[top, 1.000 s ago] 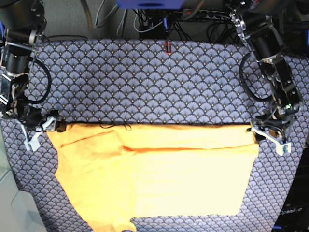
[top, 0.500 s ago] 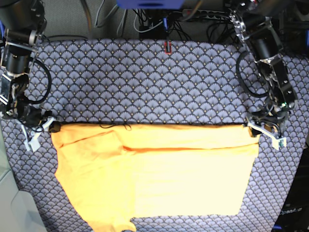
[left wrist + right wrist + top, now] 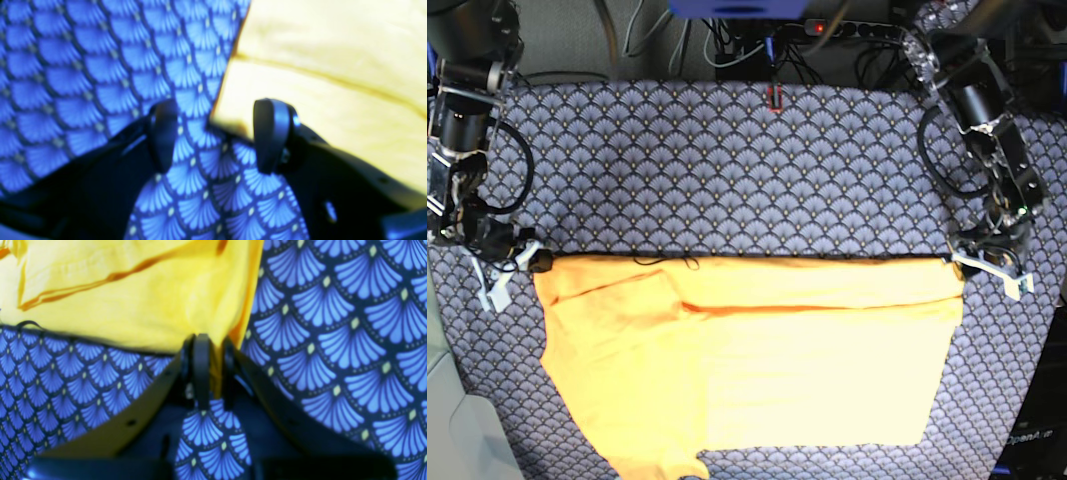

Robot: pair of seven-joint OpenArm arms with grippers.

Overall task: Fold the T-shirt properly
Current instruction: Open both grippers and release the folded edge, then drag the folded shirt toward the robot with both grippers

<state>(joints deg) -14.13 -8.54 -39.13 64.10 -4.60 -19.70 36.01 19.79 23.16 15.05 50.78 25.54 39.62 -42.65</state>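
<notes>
The right gripper (image 3: 213,373) pinches a top corner of the T-shirt (image 3: 757,360) lying flat on the cloth (image 3: 727,170); the left gripper (image 3: 217,133) gapes beside the other, likely for a matched lift

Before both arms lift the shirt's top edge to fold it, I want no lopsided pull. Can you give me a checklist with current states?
1. Right pincer shut on shirt corner: ok, yellow fabric sits between its tips.
2. Left pincer gripping the other corner: not ok, it stands open, with only the shirt's corner tip reaching into the gap over patterned cloth.
3. Left pincer lined up with shirt edge: ok, the corner lies between its tips.
4. Top edge straight between corners: ok in the base view.
5. Cloth caught in right grip: cannot tell.
</notes>
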